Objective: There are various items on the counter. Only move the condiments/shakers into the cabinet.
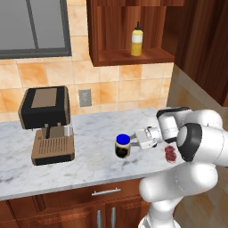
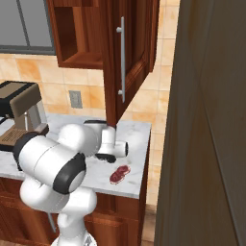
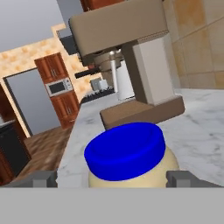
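One white robot arm is reaching low across a white-grey marbled counter (image 1: 84,167) in a rendered kitchen. Its gripper (image 1: 132,141) is pointing sideways at a squat blue-lidded jar (image 1: 122,146), which is standing upright near the middle of the counter. In the hand view the jar (image 3: 131,158) is sitting between the two grey fingertips (image 3: 180,178), one on each side. The jaws are standing wide apart around it, and I cannot tell whether they are touching its sides. A yellow squeeze bottle (image 1: 136,40) with a black nozzle is standing upright on the shelf of the dark reddish-brown wall cabinet (image 1: 111,33) above. A small dark-red lumpy object (image 1: 170,153) is lying on the counter just beside the arm, to the right of the jar. A black and brown coffee machine (image 1: 46,124) is standing on the counter, well to the jar's left.
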Controlling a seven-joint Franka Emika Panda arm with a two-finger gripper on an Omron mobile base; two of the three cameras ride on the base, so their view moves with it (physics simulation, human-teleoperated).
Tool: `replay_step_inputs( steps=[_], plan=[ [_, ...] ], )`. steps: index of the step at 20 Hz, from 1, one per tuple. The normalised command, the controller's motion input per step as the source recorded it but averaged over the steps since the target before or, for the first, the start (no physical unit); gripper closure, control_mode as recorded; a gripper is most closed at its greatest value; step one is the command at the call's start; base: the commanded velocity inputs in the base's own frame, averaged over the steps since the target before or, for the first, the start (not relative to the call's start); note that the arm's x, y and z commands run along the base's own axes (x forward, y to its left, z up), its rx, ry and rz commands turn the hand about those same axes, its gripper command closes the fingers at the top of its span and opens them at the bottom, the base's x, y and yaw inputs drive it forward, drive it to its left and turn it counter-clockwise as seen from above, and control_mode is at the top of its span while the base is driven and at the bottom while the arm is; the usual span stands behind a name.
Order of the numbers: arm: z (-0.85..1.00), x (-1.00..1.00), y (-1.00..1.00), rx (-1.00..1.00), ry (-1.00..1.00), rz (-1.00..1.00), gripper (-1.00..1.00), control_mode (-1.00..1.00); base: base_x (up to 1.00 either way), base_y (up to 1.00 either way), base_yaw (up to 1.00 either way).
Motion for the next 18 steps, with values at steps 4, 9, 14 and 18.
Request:
replay_step_inputs(
  steps=[4,9,14,18],
  plan=[
    [-0.09,0.17,0.00,0.00,0.00,0.00,-1.00,-1.00,0.00,0.00,0.00],
    [0.00,0.01,0.14,-0.01,0.00,0.00,-1.00,-1.00,0.00,0.00,0.00],
    [0.00,0.00,0.22,-0.01,0.00,0.00,-1.00,-1.00,0.00,0.00,0.00],
    [0.00,0.00,0.21,-0.01,0.00,0.00,-1.00,-1.00,0.00,0.00,0.00]
  ],
)
